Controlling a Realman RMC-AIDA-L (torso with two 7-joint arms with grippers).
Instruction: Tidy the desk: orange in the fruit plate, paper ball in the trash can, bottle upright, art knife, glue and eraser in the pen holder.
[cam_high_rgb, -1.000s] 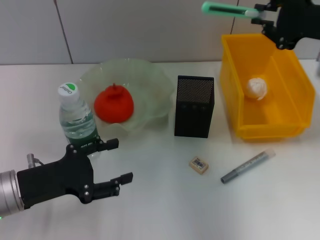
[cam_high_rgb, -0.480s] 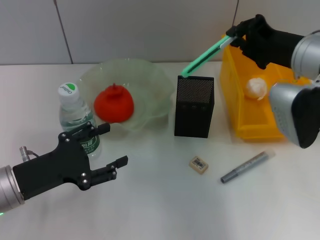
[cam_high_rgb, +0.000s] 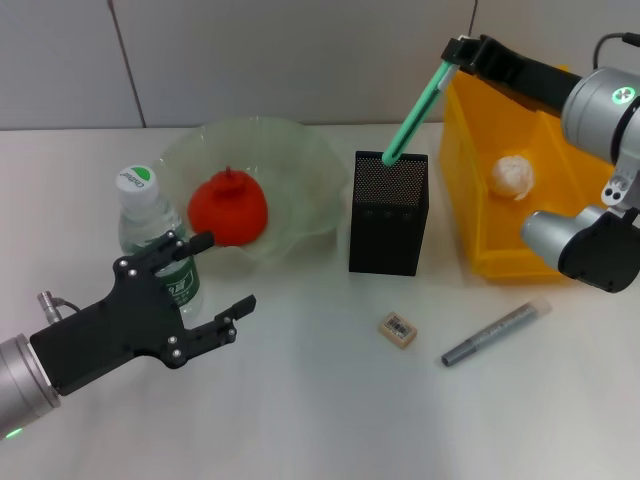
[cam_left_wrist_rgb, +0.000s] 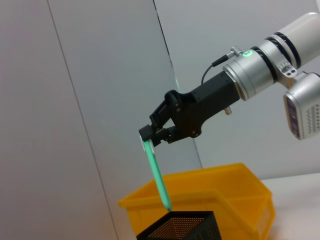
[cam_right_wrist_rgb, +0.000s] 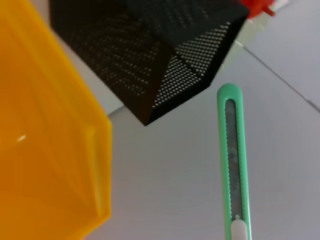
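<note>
Right gripper fingers clamped on the art knife, tip at the pen holder mouth. Lower it straighter before you release. Left gripper, fingers apart, beside bottle.

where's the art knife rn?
Head view: the green art knife is held tilted in the right gripper, right of centre, its lower tip at the open top of the black mesh pen holder, beside the yellow trash bin.
</note>
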